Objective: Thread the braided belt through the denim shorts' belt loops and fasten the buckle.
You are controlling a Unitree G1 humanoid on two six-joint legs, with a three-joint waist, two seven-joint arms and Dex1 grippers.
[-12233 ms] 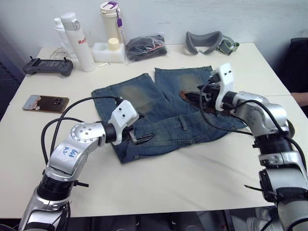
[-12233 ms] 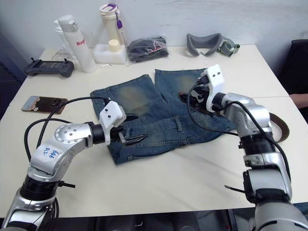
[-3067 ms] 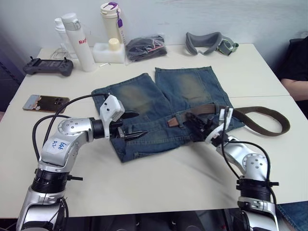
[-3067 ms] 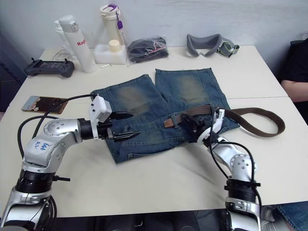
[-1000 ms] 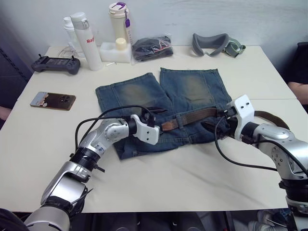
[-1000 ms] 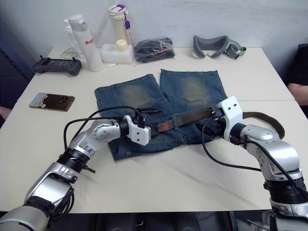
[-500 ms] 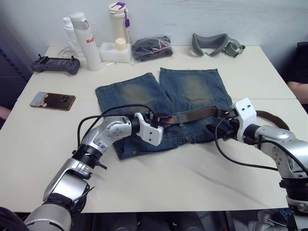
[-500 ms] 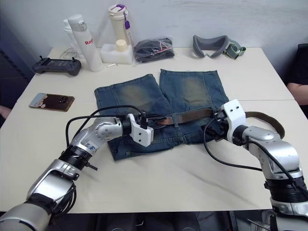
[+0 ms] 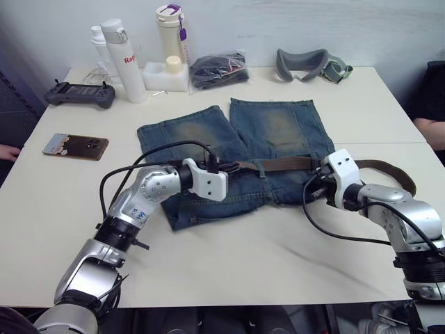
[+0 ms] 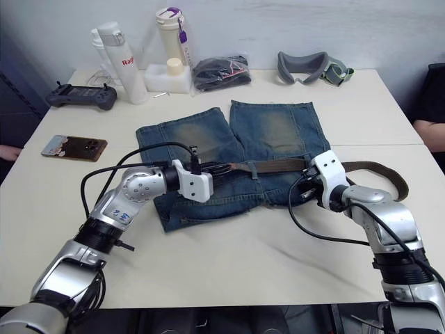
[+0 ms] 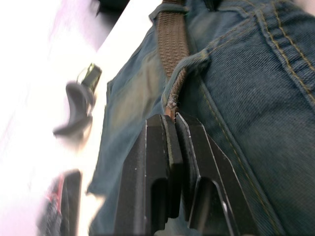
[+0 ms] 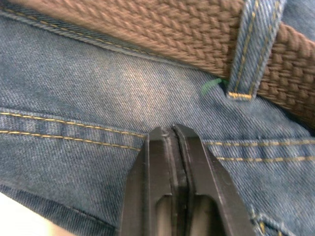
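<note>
The shorts lie flat mid-counter, waistband toward the near edge. The left gripper has its fingers clamped on the belt end, likely to draw it through the loops. The right gripper has its fingers together, pressing the denim, probably to steady it.

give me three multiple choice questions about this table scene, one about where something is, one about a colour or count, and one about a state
1. Where is the phone?
A. robot's left of the shorts
B. on the shorts
C. beside the goggles

2. What colour is the belt?
A. white
B. brown
C. green

3. How are the left gripper's fingers?
A. wide open
B. shut on the belt
C. around a bottle

Answers: 1 A, it lies at the table's left edge. 2 B, the woven strap is brown. 3 B, the left wrist view shows the fingers closed on the belt's end.
</note>
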